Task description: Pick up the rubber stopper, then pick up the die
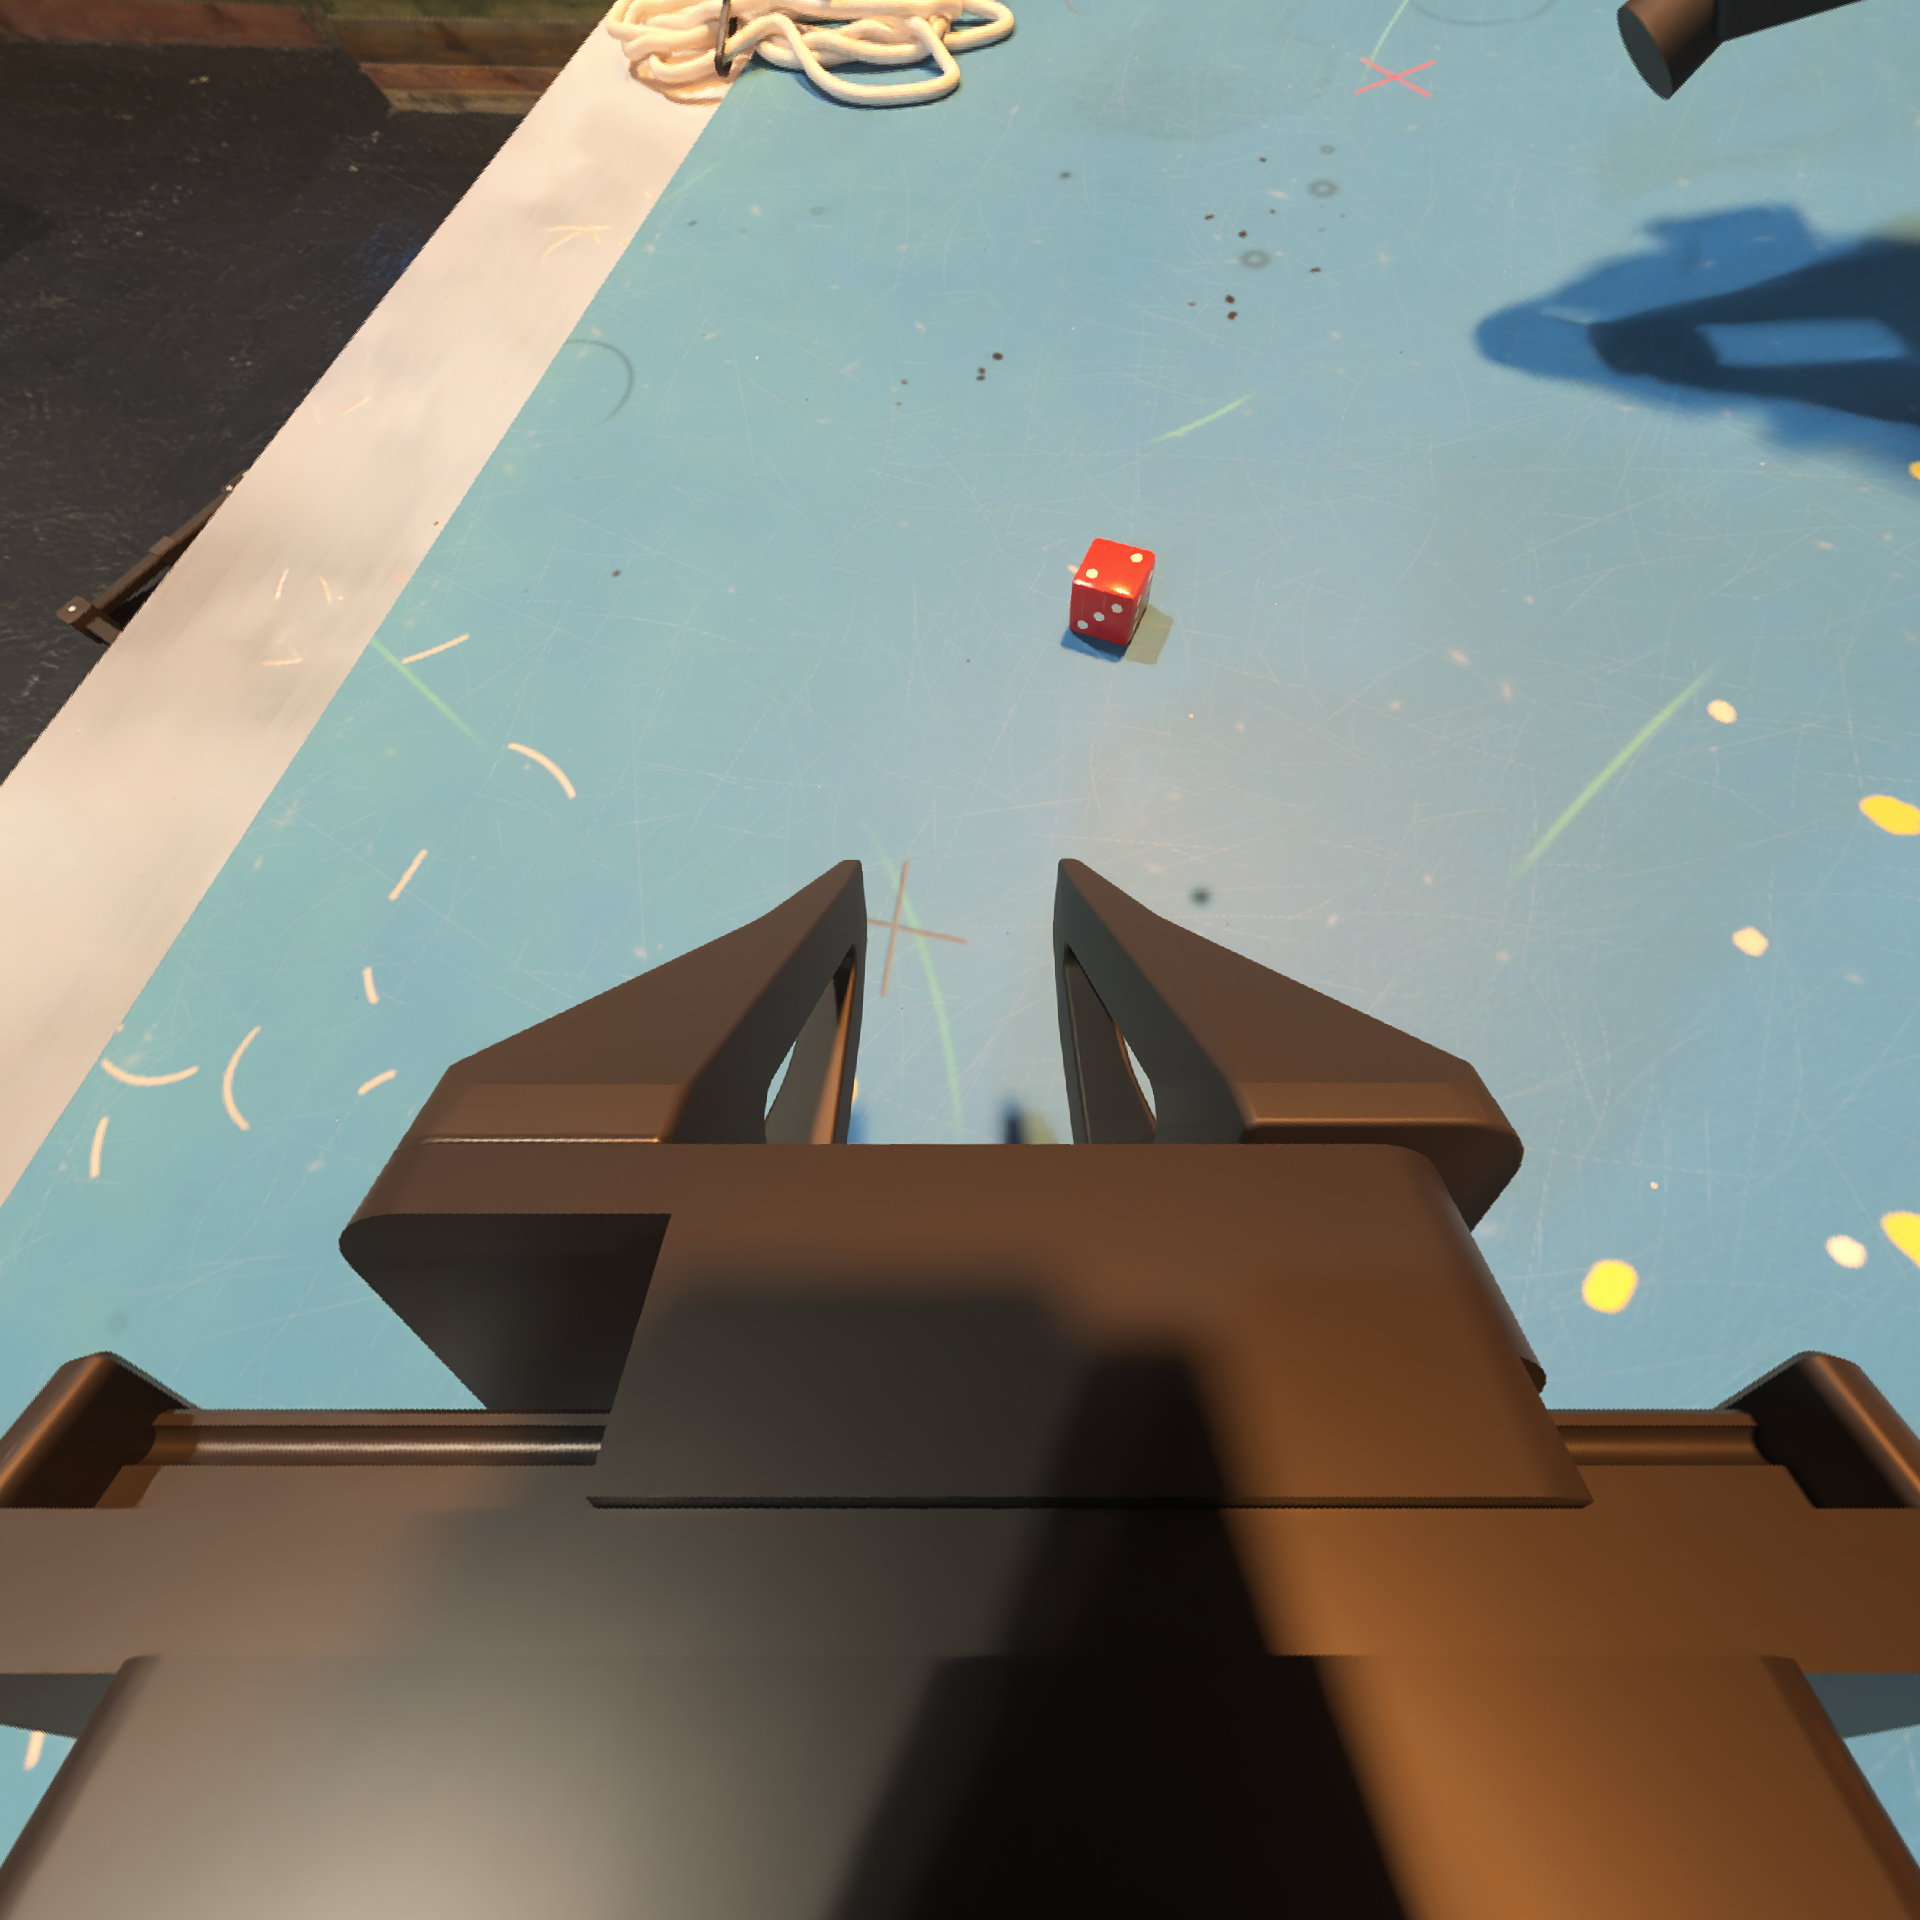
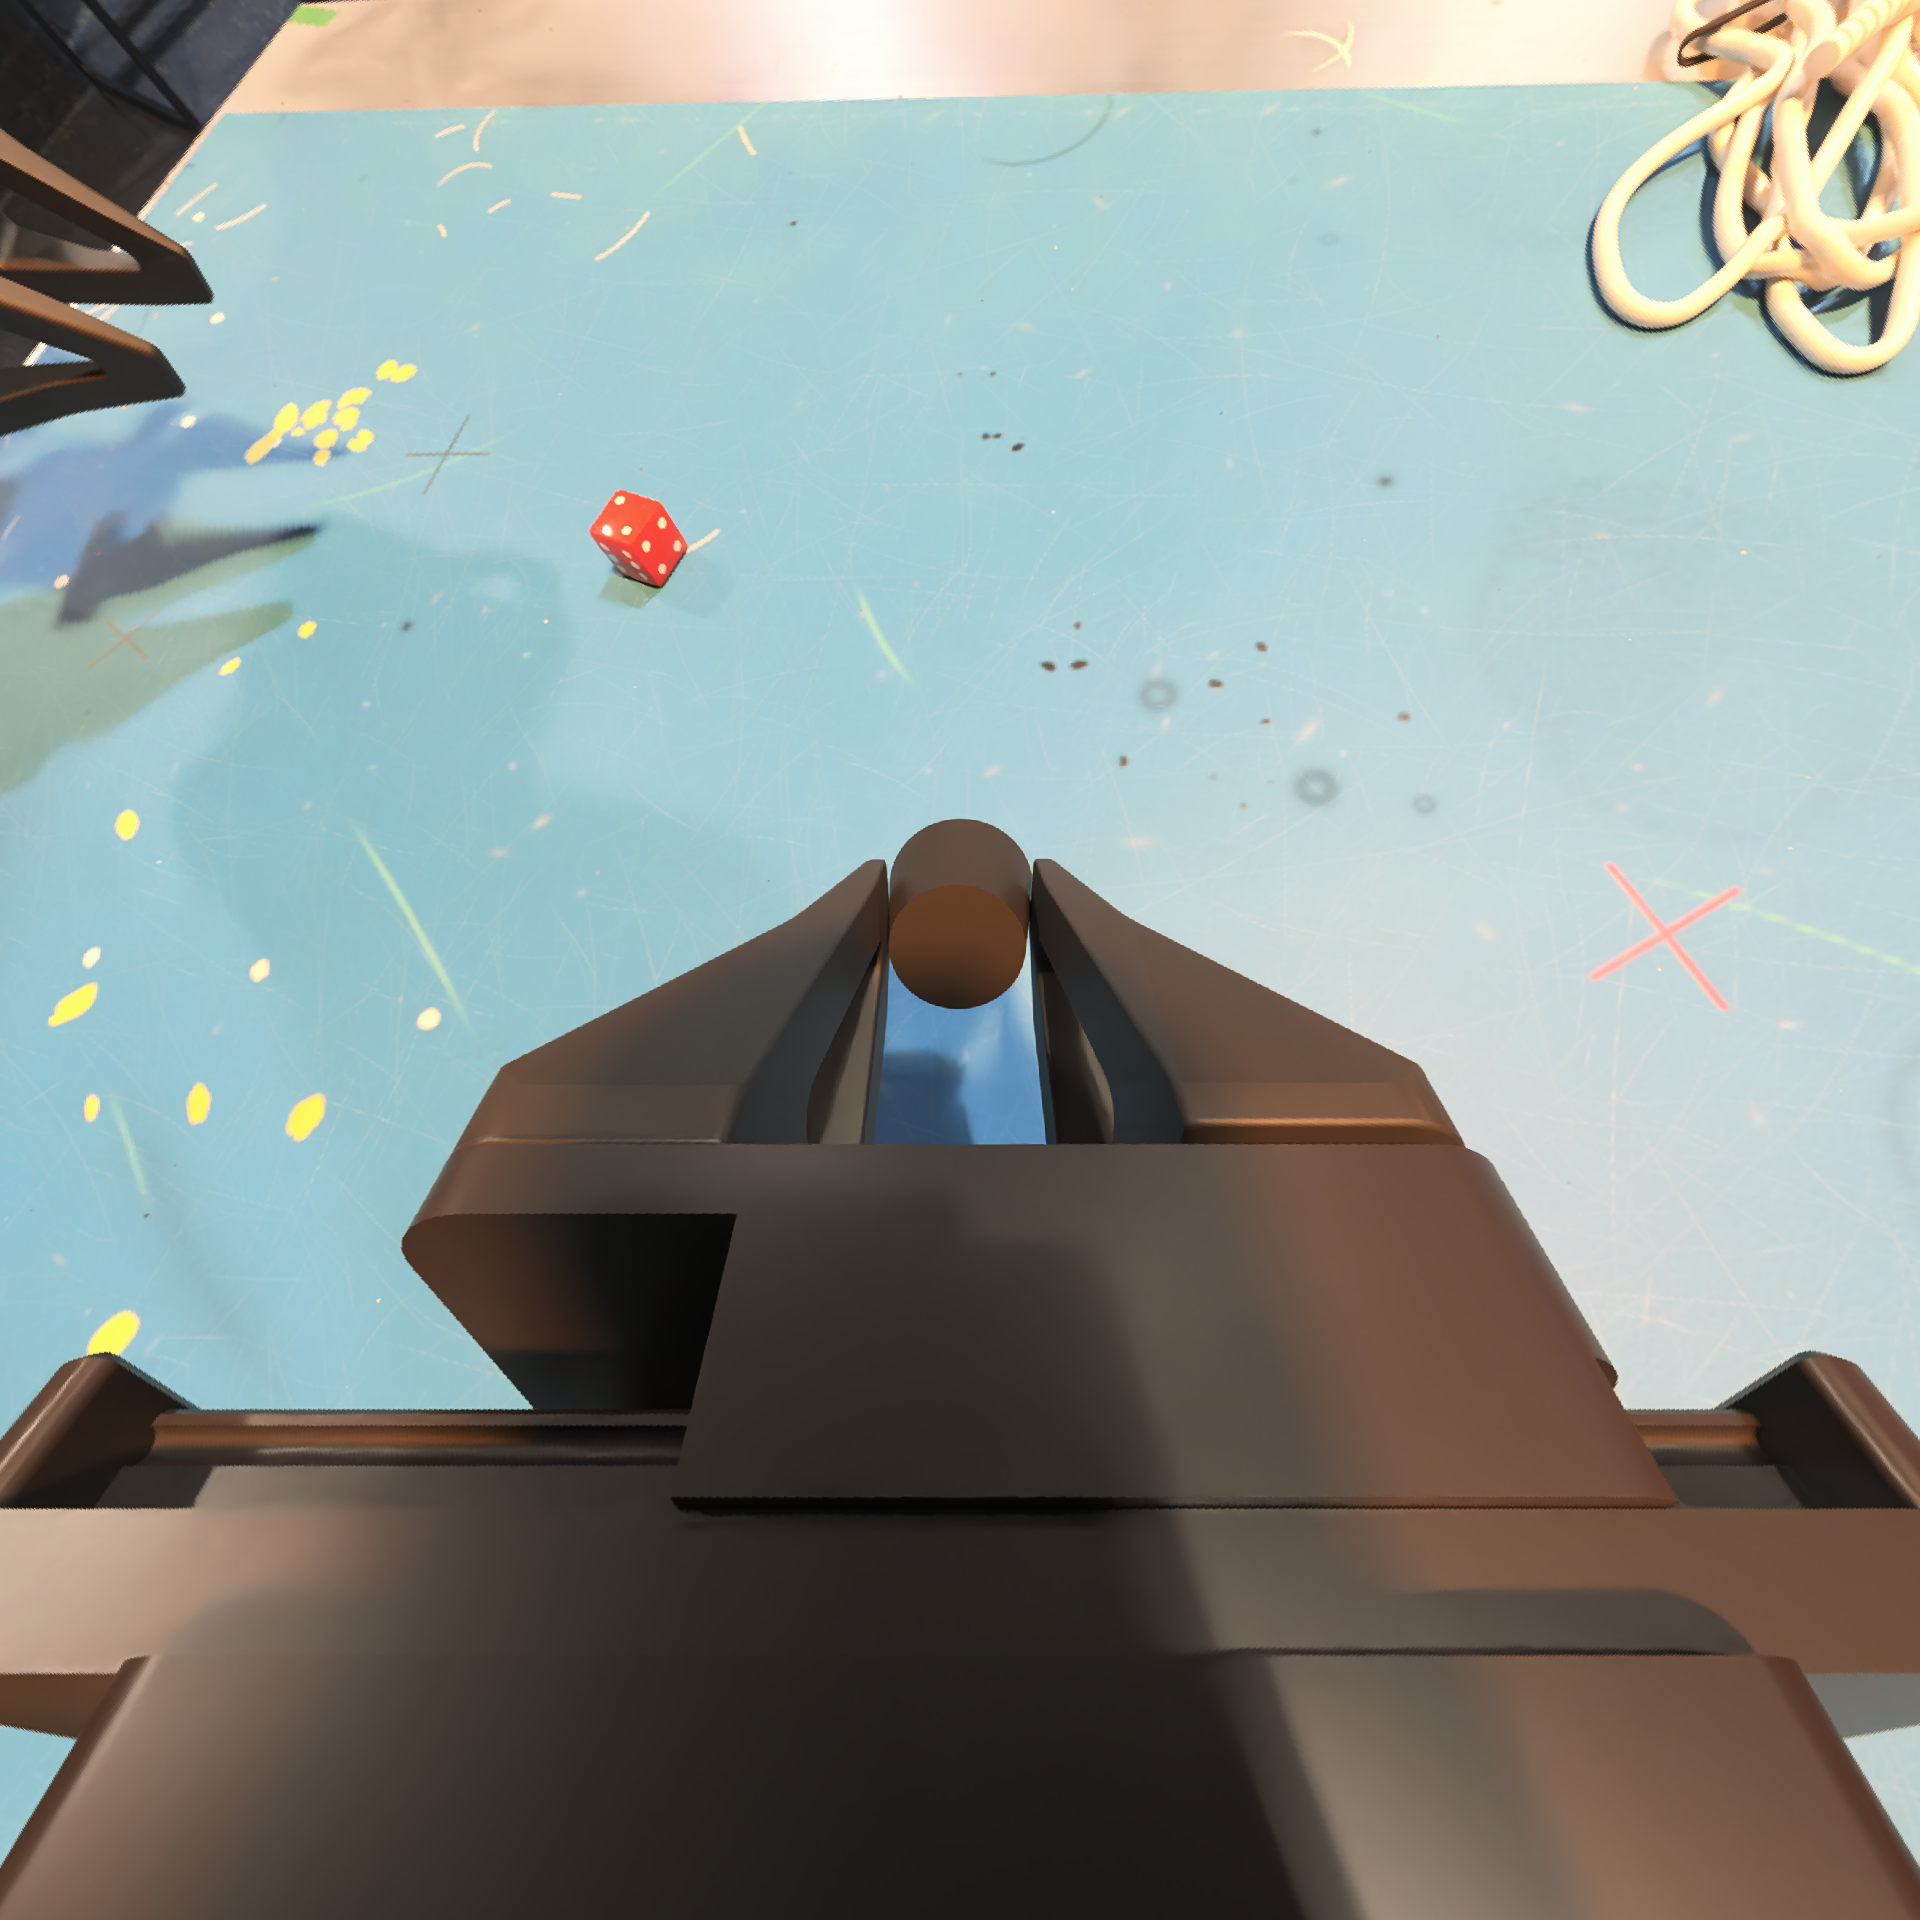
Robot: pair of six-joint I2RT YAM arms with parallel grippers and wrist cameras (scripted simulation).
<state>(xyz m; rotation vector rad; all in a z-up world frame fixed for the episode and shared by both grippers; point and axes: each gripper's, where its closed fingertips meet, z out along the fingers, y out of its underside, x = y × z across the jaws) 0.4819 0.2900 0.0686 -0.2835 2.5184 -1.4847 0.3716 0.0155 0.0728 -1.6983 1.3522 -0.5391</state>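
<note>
A red die point(image 1: 1112, 594) with white pips sits on the blue mat, ahead of my left gripper point(image 1: 960, 883) and slightly to its right. The left gripper is open and empty, above the mat. My right gripper point(image 2: 960, 878) is shut on the dark brown rubber stopper point(image 2: 958, 925), held off the mat between its fingertips. The die also shows in the right wrist view point(image 2: 638, 538), far ahead to the left. The stopper's end and part of the right gripper show in the left wrist view's top right corner point(image 1: 1662, 47). The left gripper's fingers point(image 2: 94, 312) show at the right wrist view's left edge.
A tangle of white rope point(image 1: 810, 47) lies at the mat's far edge; in the right wrist view it is at the top right point(image 2: 1777, 197). A pale table border point(image 1: 312, 488) runs left of the mat, with dark floor beyond. Marks and yellow spots dot the mat.
</note>
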